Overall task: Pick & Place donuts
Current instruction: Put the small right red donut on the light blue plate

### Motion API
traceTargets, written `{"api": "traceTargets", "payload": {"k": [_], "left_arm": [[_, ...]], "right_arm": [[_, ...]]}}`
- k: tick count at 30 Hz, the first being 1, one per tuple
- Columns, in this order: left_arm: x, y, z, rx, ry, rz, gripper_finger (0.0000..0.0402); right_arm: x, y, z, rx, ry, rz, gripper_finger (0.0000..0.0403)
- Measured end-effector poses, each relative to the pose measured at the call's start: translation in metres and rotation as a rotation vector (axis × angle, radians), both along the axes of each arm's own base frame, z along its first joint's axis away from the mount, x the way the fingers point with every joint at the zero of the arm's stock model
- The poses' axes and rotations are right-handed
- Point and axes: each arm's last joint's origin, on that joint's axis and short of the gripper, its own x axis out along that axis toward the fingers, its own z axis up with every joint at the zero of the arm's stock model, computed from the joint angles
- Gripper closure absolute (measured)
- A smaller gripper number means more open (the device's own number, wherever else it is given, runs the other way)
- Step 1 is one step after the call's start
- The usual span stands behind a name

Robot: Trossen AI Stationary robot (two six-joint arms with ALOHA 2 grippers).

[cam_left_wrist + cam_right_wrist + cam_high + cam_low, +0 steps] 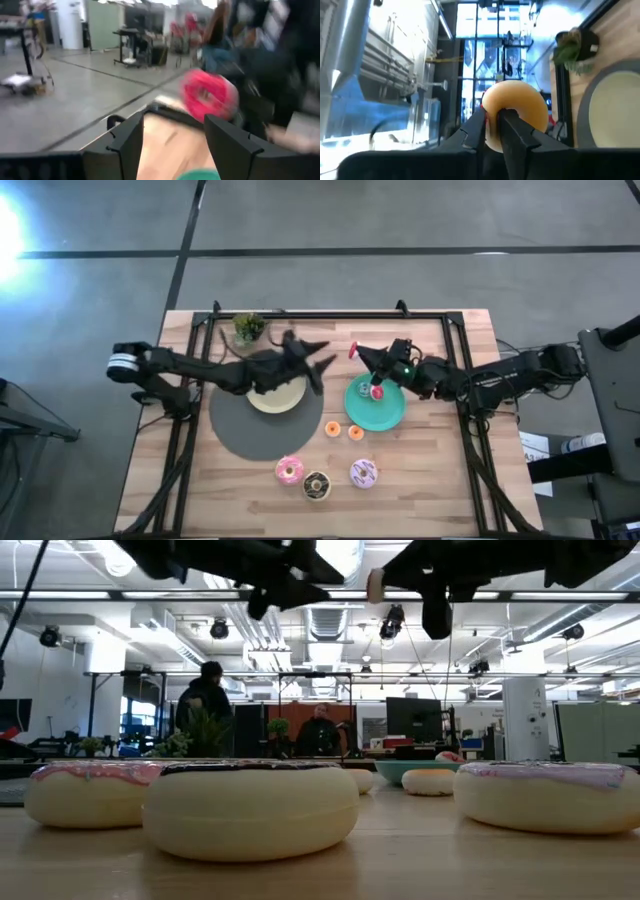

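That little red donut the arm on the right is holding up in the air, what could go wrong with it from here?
The right gripper pinches the red mini donut only at its rim, well above the table, so it might slip and bounce away. It also hangs off the edge of the teal plate, so letting go now could miss. The left gripper, open, is close by, so the two arms might bump.
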Motion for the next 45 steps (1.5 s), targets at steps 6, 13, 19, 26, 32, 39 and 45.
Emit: {"api": "traceTargets", "payload": {"k": [6, 13, 19, 26, 32, 39, 45], "left_arm": [[0.023, -0.008, 0.004, 0.113, 0.093, 0.03, 0.0218], [0.025, -0.011, 0.005, 0.122, 0.092, 0.02, 0.0218], [0.031, -0.012, 0.001, 0.113, 0.082, -0.021, 0.0218], [0.054, -0.012, 0.006, 0.116, 0.063, 0.01, 0.0218], [0.064, -0.008, 0.005, 0.121, 0.115, 0.089, 0.0218], [0.063, 0.002, 0.006, 0.121, 0.133, 0.146, 0.0224], [0.063, 0.007, 0.006, 0.116, 0.146, 0.11, 0.0277]], "right_arm": [[-0.003, -0.001, 0.003, 0.002, -0.01, -0.037, 0.0326], [-0.004, -0.004, 0.003, -0.005, -0.004, -0.085, 0.0319], [-0.003, -0.005, 0.001, -0.004, 0.007, -0.092, 0.0321], [-0.003, -0.005, 0.0, -0.004, 0.024, -0.098, 0.0322], [-0.003, -0.006, 0.001, -0.004, 0.026, -0.112, 0.0323], [-0.003, -0.005, 0.001, -0.012, 0.028, -0.086, 0.0319], [-0.003, -0.004, 0.001, -0.027, 0.036, -0.063, 0.0321]]}}
